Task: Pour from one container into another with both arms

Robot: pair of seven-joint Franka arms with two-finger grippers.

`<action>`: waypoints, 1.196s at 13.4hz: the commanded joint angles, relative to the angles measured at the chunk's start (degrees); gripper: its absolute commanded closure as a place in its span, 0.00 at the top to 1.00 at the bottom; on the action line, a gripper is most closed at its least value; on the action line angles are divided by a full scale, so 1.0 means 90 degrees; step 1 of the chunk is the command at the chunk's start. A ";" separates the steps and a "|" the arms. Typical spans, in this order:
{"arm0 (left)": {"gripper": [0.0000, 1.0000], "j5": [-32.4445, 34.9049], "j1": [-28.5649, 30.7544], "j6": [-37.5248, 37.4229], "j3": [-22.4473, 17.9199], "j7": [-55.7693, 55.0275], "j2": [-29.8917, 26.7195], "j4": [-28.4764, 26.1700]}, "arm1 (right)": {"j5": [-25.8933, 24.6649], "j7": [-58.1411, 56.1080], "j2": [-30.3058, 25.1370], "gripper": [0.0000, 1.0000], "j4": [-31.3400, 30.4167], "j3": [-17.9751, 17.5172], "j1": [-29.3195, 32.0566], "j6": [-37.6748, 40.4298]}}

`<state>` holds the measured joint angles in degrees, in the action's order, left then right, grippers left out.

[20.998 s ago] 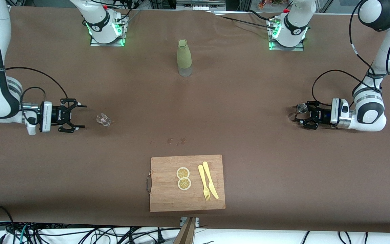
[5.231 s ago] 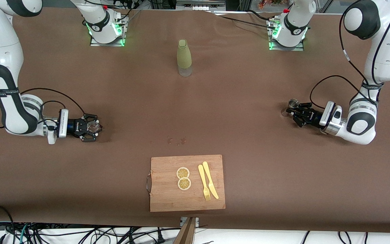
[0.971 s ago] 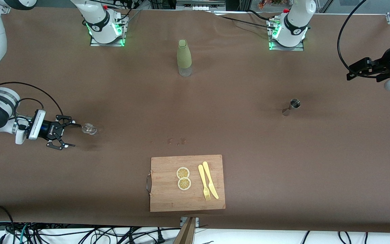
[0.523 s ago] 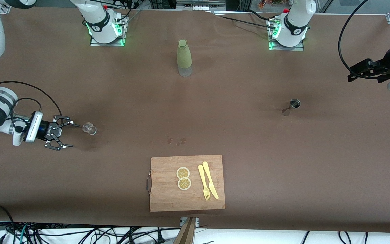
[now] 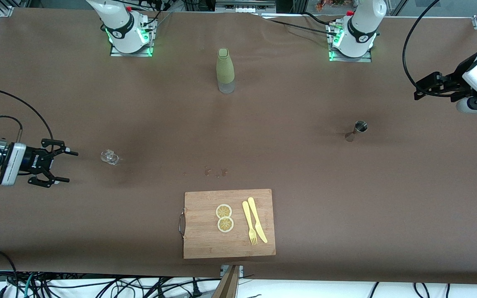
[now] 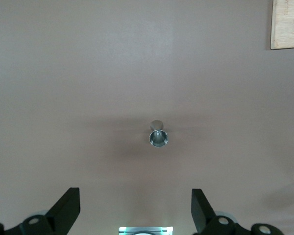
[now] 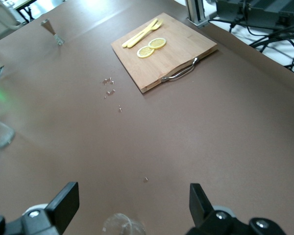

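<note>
Right claw (image 5: 65,167) backed off glass (image 5: 109,157), spread, empty. Left claw (image 5: 420,87) spread, raised clear of jigger (image 5: 359,128). Both set down; pouring looked finished.

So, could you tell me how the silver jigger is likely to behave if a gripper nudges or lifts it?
The jigger stands upright on a narrow hourglass foot, so a sideways nudge would probably tip it. Its polished metal looks stiff and likely slippery. Once on its side, its round rim would probably let it roll.
</note>
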<state>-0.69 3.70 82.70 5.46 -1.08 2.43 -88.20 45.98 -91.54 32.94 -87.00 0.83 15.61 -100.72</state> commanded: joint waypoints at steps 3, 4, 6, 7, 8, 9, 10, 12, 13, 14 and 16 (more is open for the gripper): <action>1.00 0.0077 -0.0020 -0.0019 -0.0070 -0.0066 0.0130 0.0152 | -0.1706 0.3006 -0.0309 1.00 0.0945 -0.0802 -0.0075 0.0244; 1.00 0.0067 -0.0010 -0.0019 -0.0079 -0.0066 0.0150 0.0152 | -0.2087 0.3699 -0.0407 1.00 0.1004 -0.1027 -0.0075 0.0244; 1.00 0.0038 -0.0010 -0.0019 -0.0070 -0.0046 0.0169 0.0161 | -0.2635 0.5037 -0.0631 1.00 0.1014 -0.1273 -0.0239 0.0244; 1.00 0.0028 -0.0001 -0.0010 -0.0070 -0.0027 0.0169 0.0161 | -0.2850 0.5624 -0.0739 1.00 0.1014 -0.1293 -0.0386 0.0244; 1.00 0.0038 0.0000 -0.0009 -0.0070 -0.0027 0.0169 0.0161 | -0.3114 0.6230 -0.0866 1.00 0.1014 -0.1293 -0.0580 0.0273; 1.00 0.0038 0.0000 -0.0009 -0.0070 -0.0017 0.0169 0.0161 | -0.3329 0.6729 -0.0944 1.00 0.1005 -0.1303 -0.0660 0.0419; 1.00 0.0038 0.0000 -0.0009 -0.0079 -0.0017 0.0169 0.0161 | -0.3389 0.7227 -0.0993 1.00 0.1005 -0.1293 -0.0748 0.0652; 1.00 0.0048 0.0000 -0.0009 -0.0070 0.0012 0.0179 0.0161 | -0.3603 0.8339 -0.1179 1.00 0.1005 -0.1303 -0.0855 0.1014; 1.00 0.0048 0.0000 -0.0009 -0.0070 0.0022 0.0179 0.0161 | -0.3779 0.8683 -0.1286 1.00 0.1005 -0.1293 -0.0904 0.1248; 1.00 0.0048 0.0009 0.0000 -0.0079 0.0022 0.0198 0.0161 | -0.4012 0.8745 -0.1374 1.00 0.1005 -0.1283 -0.0914 0.1531; 1.00 0.0048 0.0009 0.0000 -0.0070 0.0022 0.0199 0.0161 | -0.4578 0.8503 -0.1433 1.00 0.1004 -0.1215 -0.0885 0.1952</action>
<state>-0.69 3.80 82.91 4.82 -1.07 3.47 -88.20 8.62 -15.03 21.32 -77.79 -10.67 7.45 -86.36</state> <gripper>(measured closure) 0.000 0.000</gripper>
